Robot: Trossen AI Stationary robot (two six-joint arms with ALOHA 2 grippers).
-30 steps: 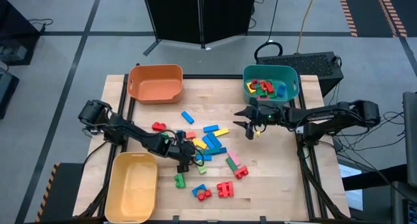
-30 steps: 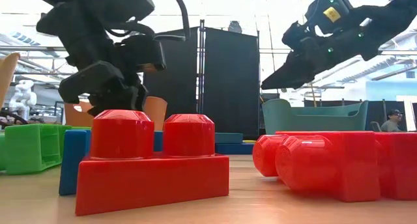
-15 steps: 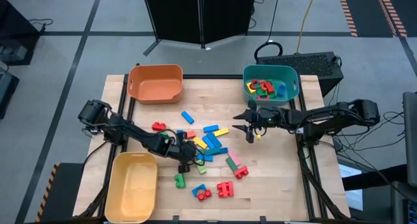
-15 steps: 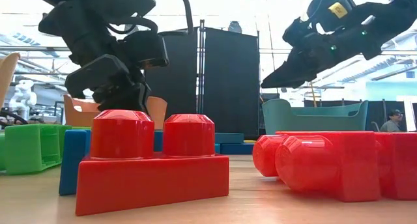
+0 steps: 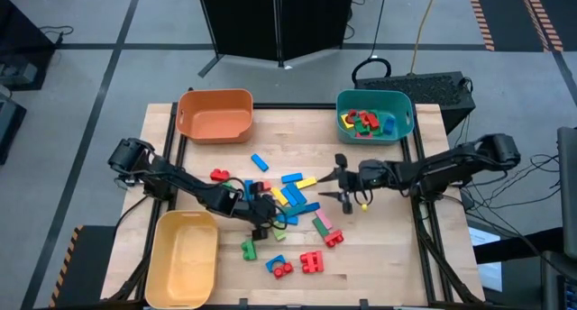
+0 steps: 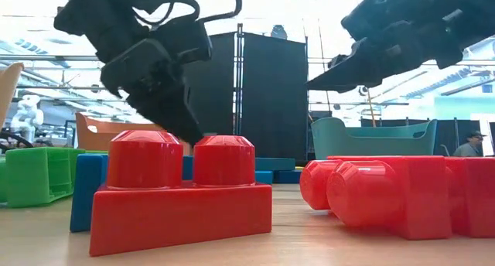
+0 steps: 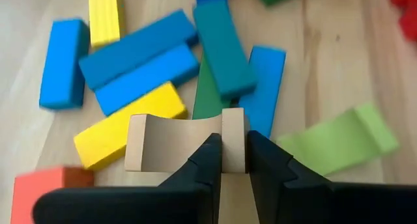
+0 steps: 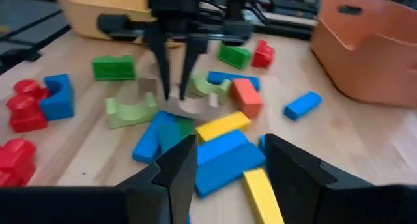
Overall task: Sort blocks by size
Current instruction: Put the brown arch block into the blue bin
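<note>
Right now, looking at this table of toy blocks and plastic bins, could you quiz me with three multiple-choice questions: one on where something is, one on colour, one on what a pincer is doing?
1. Which plastic bin already holds blocks?
A. teal bin
B. orange bin
C. yellow bin

2. What colour is the little wooden arch block in the left pincer?
A. red
B. pale tan
C. blue

3. How does the right pincer stand?
A. shut on a block
B. open, holding nothing
C. resting inside a bin

Answers:
1 A: red, green and blue pieces lie in the teal bin.
2 B: the left pincer pinches one leg of the pale tan arch.
3 B: the right pincer hangs spread above the pile.
</note>
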